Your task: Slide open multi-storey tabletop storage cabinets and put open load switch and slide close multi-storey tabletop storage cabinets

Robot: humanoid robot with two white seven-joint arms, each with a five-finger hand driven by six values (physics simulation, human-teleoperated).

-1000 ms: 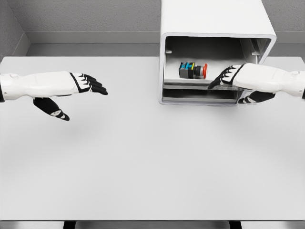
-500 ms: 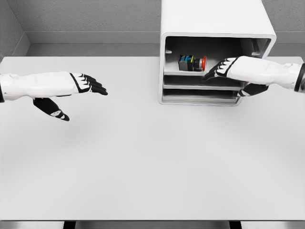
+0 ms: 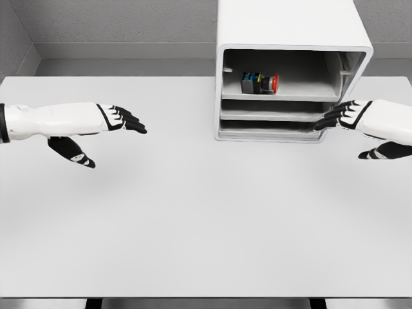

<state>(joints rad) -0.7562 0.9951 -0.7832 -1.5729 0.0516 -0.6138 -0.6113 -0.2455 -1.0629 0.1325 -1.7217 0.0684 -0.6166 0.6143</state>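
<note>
A white multi-storey cabinet (image 3: 283, 26) stands at the back right of the table. Its top tray (image 3: 302, 95) is pushed in flush with the lower trays. On that tray lies the load switch (image 3: 259, 83), a dark block with blue and yellow parts and a red button. My right hand (image 3: 338, 118) hovers at the cabinet's lower right corner, fingers spread, holding nothing. Over the table's left side my left hand (image 3: 122, 119) floats with its fingers extended and empty.
The white table (image 3: 206, 212) spans the view, with its front edge near the bottom. A grey wall runs behind the cabinet.
The top tray with the switch has slid back into the cabinet. My right hand has withdrawn from the tray to the right and slightly down. The left hand barely moved.
</note>
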